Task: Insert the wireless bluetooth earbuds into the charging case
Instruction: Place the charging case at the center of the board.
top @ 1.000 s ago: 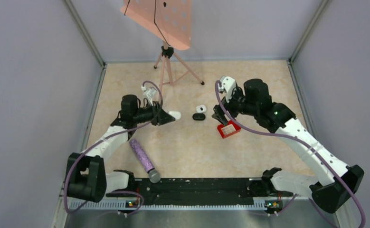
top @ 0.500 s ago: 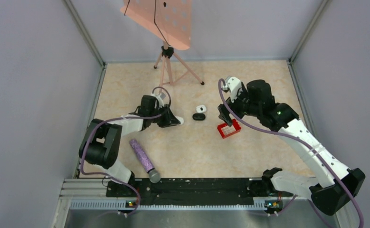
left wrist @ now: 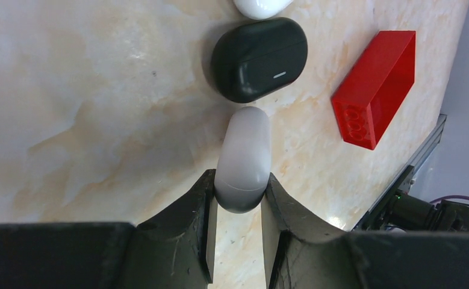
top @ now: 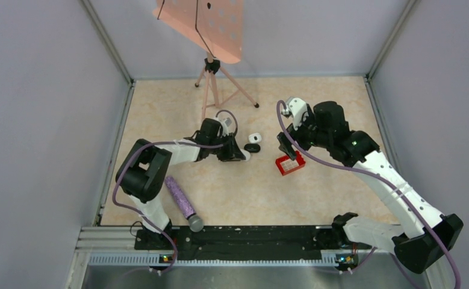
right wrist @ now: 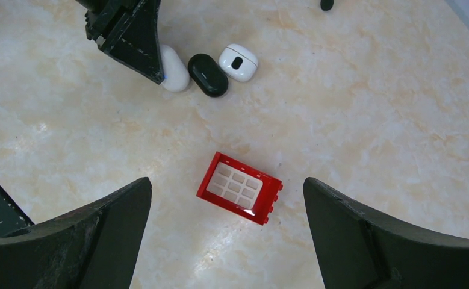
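Observation:
My left gripper (left wrist: pixel 239 180) is shut on the near end of a smooth white oval pod (left wrist: pixel 244 150), low over the table. The pod's far tip almost touches a black oval case (left wrist: pixel 259 58). Just beyond that lies the white charging case (right wrist: pixel 238 62) with a dark spot on its face. From above, the left gripper (top: pixel 235 153), pod (top: pixel 244 155), black case (top: pixel 251 147) and charging case (top: pixel 255 138) sit close together mid-table. My right gripper (right wrist: pixel 226 183) hangs open above a red basket (right wrist: pixel 204 183). No earbuds are in view.
The red basket (top: pixel 290 164) lies right of the cases, under the right gripper (top: pixel 284 143). A purple-handled microphone (top: pixel 182 200) lies near the front left. A pink music stand (top: pixel 211 66) stands on its tripod at the back. Grey walls enclose the table.
My left arm has moved a little to the right and down carrying the white pod, ending beside the black case. The right gripper shifted slightly early on and then held still, open.

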Robot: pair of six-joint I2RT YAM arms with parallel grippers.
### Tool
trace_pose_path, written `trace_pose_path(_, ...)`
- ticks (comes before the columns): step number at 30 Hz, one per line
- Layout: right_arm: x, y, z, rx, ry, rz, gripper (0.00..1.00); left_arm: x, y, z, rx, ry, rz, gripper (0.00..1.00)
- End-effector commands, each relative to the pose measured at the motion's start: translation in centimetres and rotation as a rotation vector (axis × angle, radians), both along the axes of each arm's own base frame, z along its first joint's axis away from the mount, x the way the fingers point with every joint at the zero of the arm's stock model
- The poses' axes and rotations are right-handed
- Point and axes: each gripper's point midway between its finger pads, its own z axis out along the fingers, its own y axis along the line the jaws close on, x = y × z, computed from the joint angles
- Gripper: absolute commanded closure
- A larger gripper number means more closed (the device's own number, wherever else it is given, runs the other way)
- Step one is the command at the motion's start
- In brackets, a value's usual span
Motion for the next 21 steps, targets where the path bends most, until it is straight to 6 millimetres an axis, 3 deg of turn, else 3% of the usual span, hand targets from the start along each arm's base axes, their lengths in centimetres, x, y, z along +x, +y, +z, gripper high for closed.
trace_pose_path(1,0.5,-0.2,2.0,0.020,-0.048,-0.014,0.05,0.4,-2.3,0.8,-0.047,-0.007,-0.016,1.00)
trace_pose_path(8,0.7,0.3,1.8,0.044,-0.013,-0.022,0.05,-1.3,-4.8,0.3,-0.078,0.039,-0.037,0.99)
trace_pose_path(9,0.7,0.5,1.8,0.049,-0.008,-0.020,0.05,-1.7,-5.0,0.0,-0.077,0.050,-0.040,0.97)
trace_pose_path(12,0.7,0.7,1.7,0.059,0.005,-0.018,0.05,-2.3,-5.1,-0.8,-0.060,0.080,-0.019,0.72)
trace_pose_path(21,0.7,0.1,1.0,0.066,0.037,-0.066,0.05,-1.5,-2.8,-1.1,0.088,0.037,0.036,0.50)
